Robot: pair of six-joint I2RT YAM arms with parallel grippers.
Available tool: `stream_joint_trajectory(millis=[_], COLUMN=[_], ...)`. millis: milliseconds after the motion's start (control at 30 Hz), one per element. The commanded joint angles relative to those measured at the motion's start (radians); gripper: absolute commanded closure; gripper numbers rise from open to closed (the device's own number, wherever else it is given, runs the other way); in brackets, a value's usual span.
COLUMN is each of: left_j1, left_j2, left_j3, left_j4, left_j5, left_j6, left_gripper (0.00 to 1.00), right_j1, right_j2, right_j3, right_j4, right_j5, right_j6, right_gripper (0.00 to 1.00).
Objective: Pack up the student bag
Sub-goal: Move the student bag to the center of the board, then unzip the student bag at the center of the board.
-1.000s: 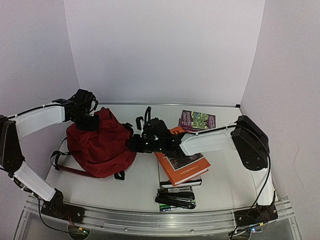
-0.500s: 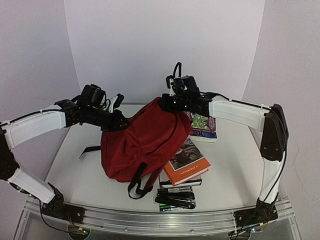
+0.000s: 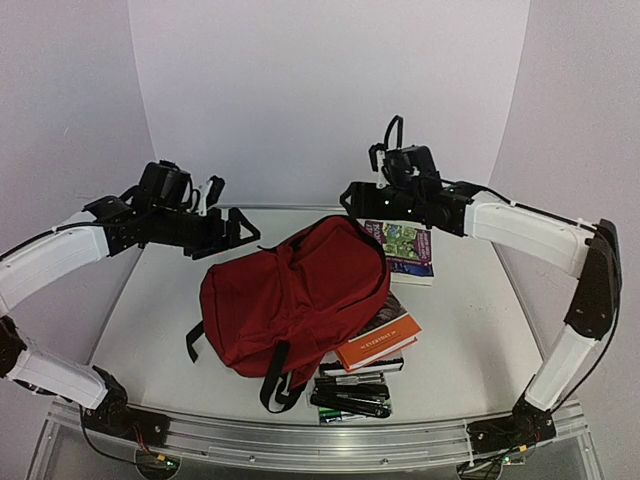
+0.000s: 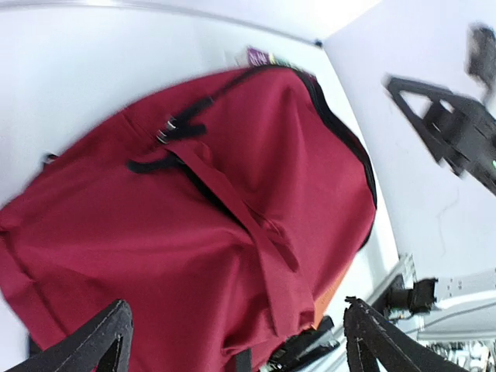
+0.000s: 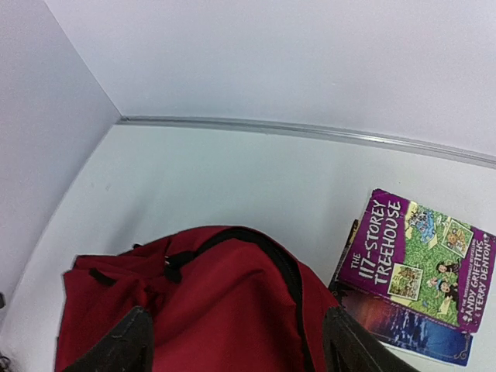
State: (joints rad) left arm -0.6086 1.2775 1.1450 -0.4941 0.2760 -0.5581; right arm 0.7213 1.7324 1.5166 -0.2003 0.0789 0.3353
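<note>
The student bag (image 3: 295, 295), dark red with black straps and zipper, lies slumped mid-table, its right edge over an orange book (image 3: 378, 342). My left gripper (image 3: 243, 232) hovers open just up and left of the bag, nothing between its fingers. My right gripper (image 3: 347, 200) hangs open above the bag's far right corner, also empty. The left wrist view looks down on the bag (image 4: 194, 225) between spread fingers (image 4: 105, 345). In the right wrist view the bag's top (image 5: 209, 310) lies below wide fingers (image 5: 120, 345), beside a purple book (image 5: 415, 260).
The purple book (image 3: 407, 250) lies on another book at the back right. Under the orange book sits a dark stack, and several markers (image 3: 350, 398) lie by the near rail. White walls close in the table on three sides.
Both grippers opened and let go of the bag. It dropped from the air onto the table and the orange book. Both arms drew up and apart.
</note>
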Motion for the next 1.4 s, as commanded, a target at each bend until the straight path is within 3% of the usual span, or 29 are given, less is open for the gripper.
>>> stream_joint_trajectory(millis=[0, 200, 400, 467, 533, 667, 833, 933, 1100, 1367], left_j1=[0.142, 0.189, 0.199, 0.199, 0.200, 0.201, 0.203, 0.202, 0.202, 0.202], left_j2=[-0.048, 0.046, 0.188, 0.190, 0.179, 0.134, 0.110, 0.155, 0.247, 0.388], left_j3=[0.021, 0.045, 0.073, 0.043, 0.011, -0.045, -0.095, -0.076, -0.043, 0.058], left_j4=[-0.027, 0.031, 0.043, 0.071, 0.092, 0.097, 0.125, 0.147, 0.262, 0.346], left_j5=[-0.038, 0.020, 0.032, 0.029, 0.030, 0.029, 0.043, 0.096, 0.176, 0.173], left_j6=[0.010, 0.049, 0.034, 0.019, 0.002, -0.007, -0.013, -0.016, -0.024, -0.020], left_gripper=[0.04, 0.04, 0.11, 0.11, 0.11, 0.12, 0.12, 0.13, 0.30, 0.33], right_j1=[0.015, 0.152, 0.277, 0.312, 0.333, 0.363, 0.382, 0.383, 0.385, 0.384], right_j2=[-0.122, -0.073, 0.117, 0.194, 0.262, 0.300, 0.287, 0.275, 0.246, 0.231], right_j3=[-0.042, -0.045, 0.053, 0.082, 0.111, 0.100, -0.024, -0.086, -0.188, -0.240], right_j4=[0.029, 0.030, 0.033, 0.030, 0.010, 0.004, 0.081, 0.137, 0.249, 0.294], right_j5=[-0.062, -0.072, -0.013, 0.072, 0.154, 0.196, 0.204, 0.189, 0.181, 0.174], right_j6=[0.042, 0.049, 0.036, 0.009, -0.007, -0.005, 0.019, 0.035, 0.059, 0.099], right_gripper=[0.23, 0.20, 0.27, 0.30, 0.39, 0.79, 0.97, 1.00, 1.00, 1.00])
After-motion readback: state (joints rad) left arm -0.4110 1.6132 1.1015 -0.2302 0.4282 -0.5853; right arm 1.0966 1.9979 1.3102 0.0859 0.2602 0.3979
